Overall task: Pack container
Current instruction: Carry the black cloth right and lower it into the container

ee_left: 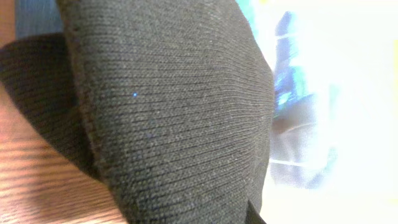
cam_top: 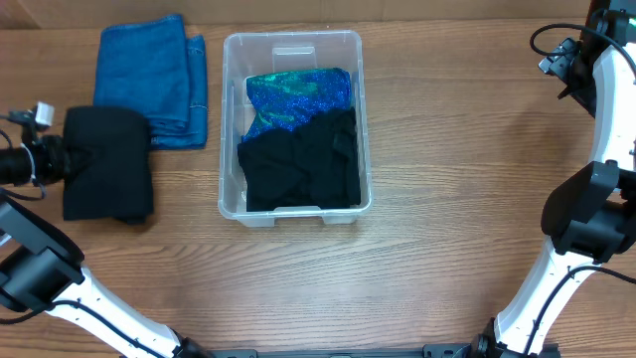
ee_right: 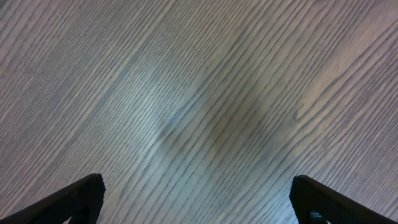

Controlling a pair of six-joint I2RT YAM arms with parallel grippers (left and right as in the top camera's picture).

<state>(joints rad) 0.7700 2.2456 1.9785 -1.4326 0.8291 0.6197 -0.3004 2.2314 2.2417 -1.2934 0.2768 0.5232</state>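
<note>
Black knit cloth fills the left wrist view – ribbed weave pressed close to the lens.

On the overhead view this folded cloth is held up above the table's left side, its edge puckered where the left gripper bites into it, jaws closed on the fabric. A folded blue towel sits just behind. The container stands mid-table, well apart from both arms. It holds a shiny blue-green cloth at the far end and a crumpled black garment at the near end. The right gripper hangs over bare wood at the far right – fingers spread wide, holding nothing.
</note>
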